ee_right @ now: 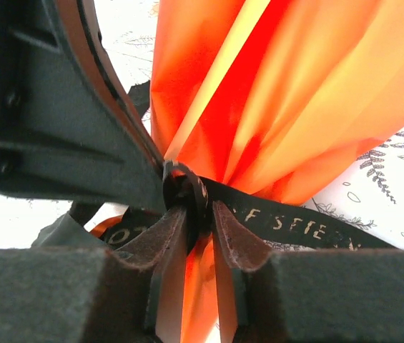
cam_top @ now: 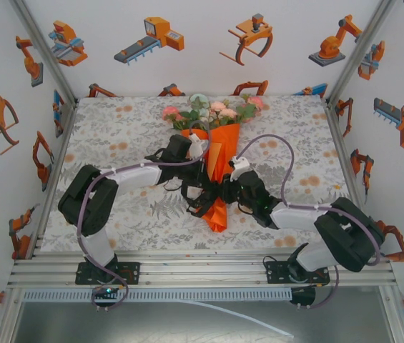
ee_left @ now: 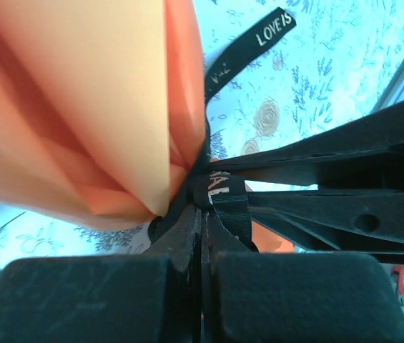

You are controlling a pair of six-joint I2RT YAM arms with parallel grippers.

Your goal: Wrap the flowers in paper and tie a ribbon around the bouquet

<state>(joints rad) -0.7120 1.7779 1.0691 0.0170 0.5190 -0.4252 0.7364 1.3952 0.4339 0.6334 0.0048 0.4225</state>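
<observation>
The bouquet lies along the middle of the table: an orange paper point(cam_top: 222, 146) cone with pink, white and green flowers point(cam_top: 212, 111) at its far, wide end. The black lettered ribbon point(cam_top: 196, 204) circles the cone's pinched waist. My left gripper point(cam_top: 203, 187) reaches the waist from the left. In the left wrist view it point(ee_left: 203, 211) is shut, its tips pinching the ribbon point(ee_left: 219, 194) against the paper point(ee_left: 80, 93); a loose tail point(ee_left: 248, 46) trails away. My right gripper point(cam_top: 222, 193) comes in from the right. Its jaws point(ee_right: 200, 214) stand apart around the ribbon knot point(ee_right: 187, 187).
The floral tablecloth point(cam_top: 130, 128) spreads on all sides of the bouquet. Printed walls and metal frame posts point(cam_top: 48, 57) close in the table. Each gripper's fingers crowd the other: the right one's fingers point(ee_left: 330, 179) in the left wrist view, the left one's finger point(ee_right: 66, 107) in the right.
</observation>
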